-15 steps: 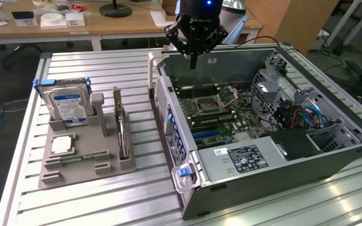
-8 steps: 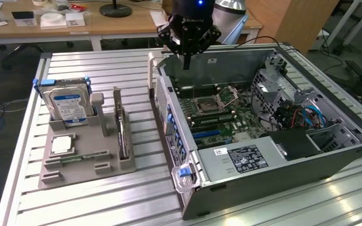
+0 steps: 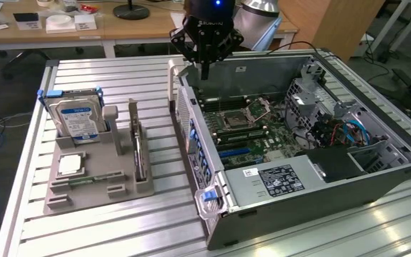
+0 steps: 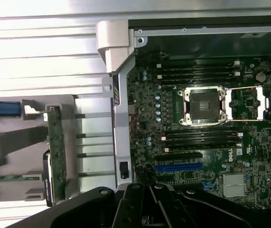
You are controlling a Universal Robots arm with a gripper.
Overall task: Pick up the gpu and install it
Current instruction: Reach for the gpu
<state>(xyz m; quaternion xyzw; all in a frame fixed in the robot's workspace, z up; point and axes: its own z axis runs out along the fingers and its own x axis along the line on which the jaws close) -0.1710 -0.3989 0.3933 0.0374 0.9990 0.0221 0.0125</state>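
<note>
The gpu [image 3: 139, 152] stands on edge in a slot of the grey holder [image 3: 98, 190], at the exterior view's left of the open computer case [image 3: 298, 209]. From the wrist it reads as a thin green strip with a dark end [image 4: 55, 152]. My gripper [image 3: 204, 75] hangs above the case's far corner, well away from the gpu, pointing down over the motherboard [image 3: 248, 126]. Its fingers look shut with nothing between them. In the wrist view my gripper [image 4: 150, 190] sits over the board near the blue expansion slot [image 4: 178, 167].
A silver hard drive with a blue-white label [image 3: 77, 120] stands upright in the holder. A narrow green memory stick [image 3: 84, 181] lies at the holder's front. Cables and drive cages [image 3: 334, 128] crowd the case's right side. A wooden desk [image 3: 120, 29] runs behind.
</note>
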